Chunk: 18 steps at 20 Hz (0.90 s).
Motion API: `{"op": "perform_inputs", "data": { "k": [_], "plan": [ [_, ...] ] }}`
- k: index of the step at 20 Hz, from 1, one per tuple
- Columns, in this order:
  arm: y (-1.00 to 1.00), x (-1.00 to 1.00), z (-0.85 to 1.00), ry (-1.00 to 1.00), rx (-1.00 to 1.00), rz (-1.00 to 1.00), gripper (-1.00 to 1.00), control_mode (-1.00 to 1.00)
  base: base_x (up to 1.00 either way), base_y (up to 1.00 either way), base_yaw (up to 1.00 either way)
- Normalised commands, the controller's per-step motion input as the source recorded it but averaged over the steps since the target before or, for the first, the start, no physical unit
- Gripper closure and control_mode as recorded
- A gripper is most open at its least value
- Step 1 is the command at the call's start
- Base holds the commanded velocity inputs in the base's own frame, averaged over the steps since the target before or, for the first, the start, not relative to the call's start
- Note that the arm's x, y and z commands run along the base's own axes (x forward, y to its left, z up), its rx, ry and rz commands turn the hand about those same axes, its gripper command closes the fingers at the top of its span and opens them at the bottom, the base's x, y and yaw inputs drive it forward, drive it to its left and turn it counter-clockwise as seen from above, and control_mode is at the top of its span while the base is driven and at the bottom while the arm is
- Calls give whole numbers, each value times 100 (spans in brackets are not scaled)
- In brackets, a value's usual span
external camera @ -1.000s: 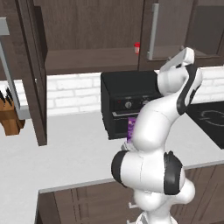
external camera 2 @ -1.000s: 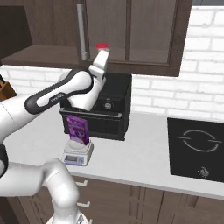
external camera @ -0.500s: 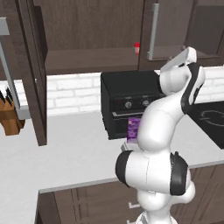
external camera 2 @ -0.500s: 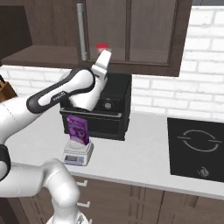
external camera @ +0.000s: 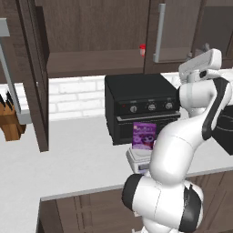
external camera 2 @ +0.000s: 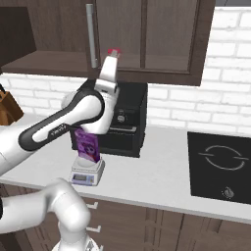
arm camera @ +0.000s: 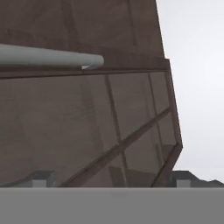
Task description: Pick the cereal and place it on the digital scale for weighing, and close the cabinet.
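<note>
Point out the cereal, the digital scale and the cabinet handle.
cereal [external camera 2: 87, 144]: right base view, purple front face.
digital scale [external camera 2: 83, 178]: right base view, front edge with display.
cabinet handle [arm camera: 48, 57]: hand view, middle of the silver bar.

Even, soft rendered light fills both base views, bright enough, with no hard glare. The desk [external camera: 82, 159] reads pale grey and carries only faint shading; a soft shadow lies under the oven [external camera: 141, 107] and inside the open cabinet [external camera: 91, 41], which stays dim. The white arm shows gentle highlights and darker undersides, so light seems to come from above. Edges are slightly jagged and textures coarse, yet nothing is motion-blurred. In the hand view, close ahead of the pincer, the glass door [arm camera: 109, 127] looks murky and low in contrast, perhaps faintly reflective; the handle [arm camera: 48, 57] is flatly lit.
</note>
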Motion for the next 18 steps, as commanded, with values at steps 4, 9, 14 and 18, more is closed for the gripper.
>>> {"op": "perform_inputs", "data": {
  "k": [4,9,14,18],
  "plan": [
    [-43,-83,7,-9,-32,7,-100,-100,0,0,0],
    [-60,-70,0,0,-36,24,-100,-100,0,0,0],
    [10,-97,-12,-4,-58,16,-100,-100,0,0,0],
    [95,-91,-20,-22,-67,-3,-100,-100,0,0,0]
  ]
}}
